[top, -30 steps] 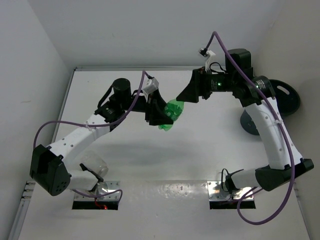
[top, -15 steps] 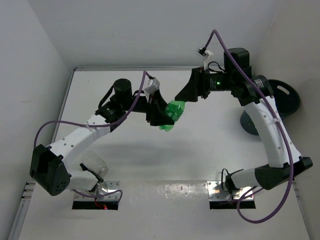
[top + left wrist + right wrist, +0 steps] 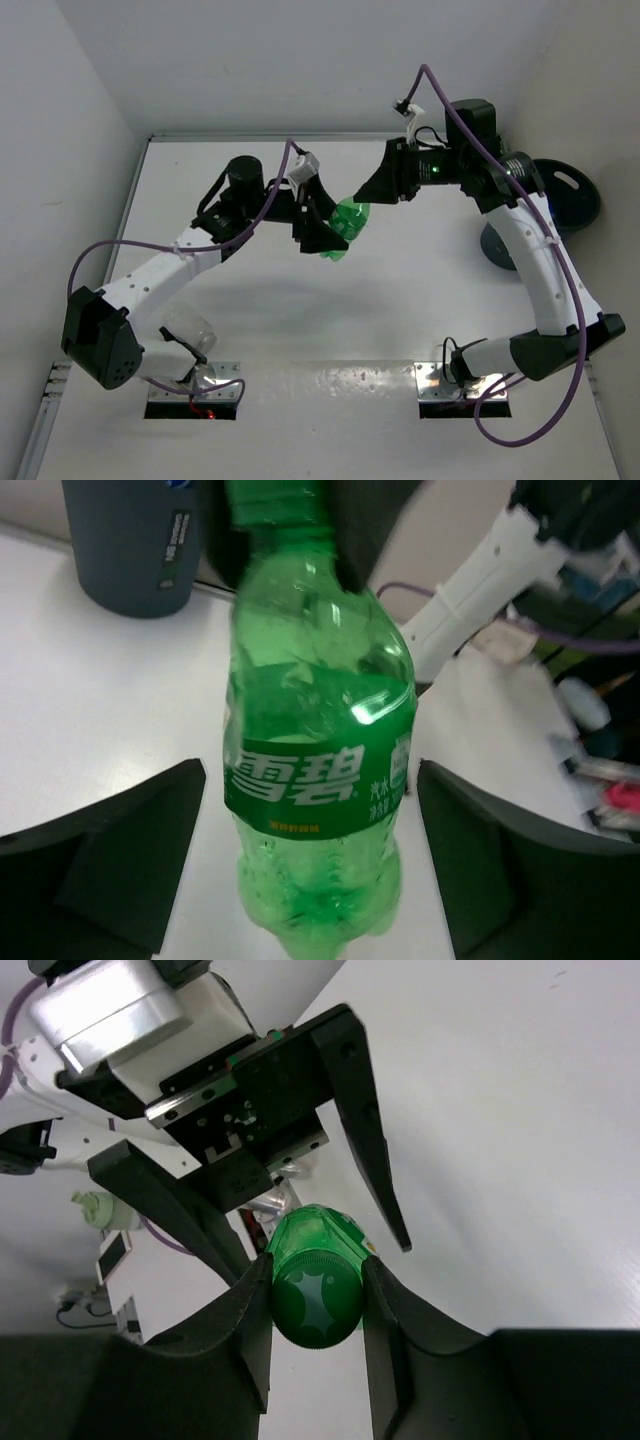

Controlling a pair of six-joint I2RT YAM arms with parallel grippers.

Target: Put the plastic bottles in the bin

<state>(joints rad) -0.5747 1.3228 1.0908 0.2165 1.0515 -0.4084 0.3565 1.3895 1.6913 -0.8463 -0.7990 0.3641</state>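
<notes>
A green plastic bottle (image 3: 347,228) hangs in the air above the middle of the table. My right gripper (image 3: 316,1305) is shut on its dark green cap (image 3: 316,1308), seen end-on in the right wrist view. My left gripper (image 3: 310,810) is open, with its two dark fingers (image 3: 130,860) standing clear of the labelled bottle body (image 3: 320,770) on both sides. The dark grey-blue bin (image 3: 565,200) stands at the far right, partly behind the right arm, and also shows in the left wrist view (image 3: 135,540). A clear bottle (image 3: 188,332) lies by the left arm's base.
White walls close the table in at the back and on both sides. Purple cables loop from both arms. Two metal mounting plates (image 3: 440,385) sit at the near edge.
The right jaws have closed on the green bottle's cap. The left jaws have opened off the bottle body. The bottle has hardly moved.
</notes>
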